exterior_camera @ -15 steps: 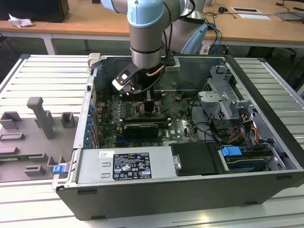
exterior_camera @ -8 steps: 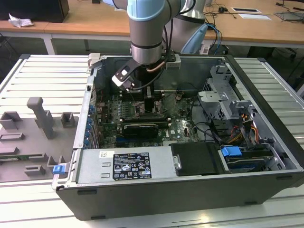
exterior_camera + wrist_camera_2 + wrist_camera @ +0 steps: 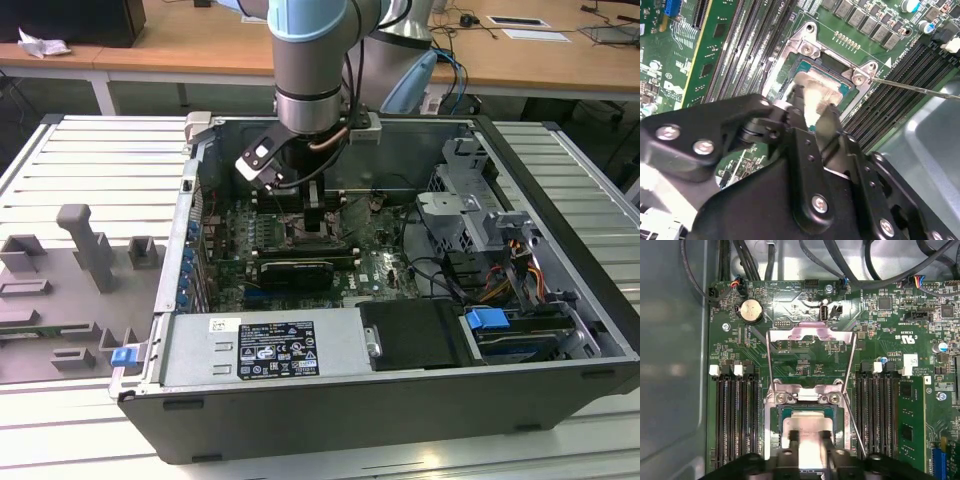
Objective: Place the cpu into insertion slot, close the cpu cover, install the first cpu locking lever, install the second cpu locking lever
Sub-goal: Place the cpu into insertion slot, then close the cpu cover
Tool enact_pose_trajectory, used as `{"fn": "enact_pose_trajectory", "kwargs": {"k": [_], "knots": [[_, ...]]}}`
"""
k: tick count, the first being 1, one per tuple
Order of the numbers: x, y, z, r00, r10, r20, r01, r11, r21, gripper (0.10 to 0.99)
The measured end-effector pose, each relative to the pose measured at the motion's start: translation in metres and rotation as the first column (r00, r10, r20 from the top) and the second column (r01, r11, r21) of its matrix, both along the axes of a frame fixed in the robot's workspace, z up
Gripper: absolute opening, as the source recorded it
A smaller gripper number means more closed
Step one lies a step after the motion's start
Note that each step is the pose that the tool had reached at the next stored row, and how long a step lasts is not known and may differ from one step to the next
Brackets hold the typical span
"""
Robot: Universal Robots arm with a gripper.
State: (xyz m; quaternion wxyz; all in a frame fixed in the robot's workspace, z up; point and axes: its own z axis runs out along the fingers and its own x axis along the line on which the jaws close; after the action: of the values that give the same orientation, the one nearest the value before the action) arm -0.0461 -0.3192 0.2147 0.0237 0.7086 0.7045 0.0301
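The cpu is a silver square lying in or just over the insertion slot, between the two black fingertips of my gripper. In the second wrist view the fingers are still apart, and the cpu lies inside the slot's silvery rim. The cpu cover stands swung open beyond the slot. Two thin wire levers are raised beside it. In the exterior view my gripper reaches down into the open computer case.
Long black memory slots flank the socket on both sides. A black graphics card lies near it, cables and a drive cage at the exterior view's right. Grey fixtures stand on the table outside the case.
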Motion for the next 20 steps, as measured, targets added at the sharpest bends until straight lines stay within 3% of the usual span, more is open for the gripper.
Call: {"fn": "enact_pose_trajectory", "kwargs": {"k": [1, 5, 14, 20], "knots": [[0.0000, 0.0000, 0.0012, 1.0000, 0.000, 0.0000, 0.000, 1.0000, -0.003, 0.106], [0.0000, 0.0000, 0.0058, 1.0000, 0.000, 0.0000, 0.000, 1.0000, -0.004, 0.106], [0.0003, -0.0001, 0.0079, 1.0000, 0.000, 0.0000, 0.000, 1.0000, -0.004, 0.106], [0.0120, -0.0004, 0.0079, 1.0000, 0.000, -0.0012, 0.000, 1.0000, -0.004, 0.106]]}}
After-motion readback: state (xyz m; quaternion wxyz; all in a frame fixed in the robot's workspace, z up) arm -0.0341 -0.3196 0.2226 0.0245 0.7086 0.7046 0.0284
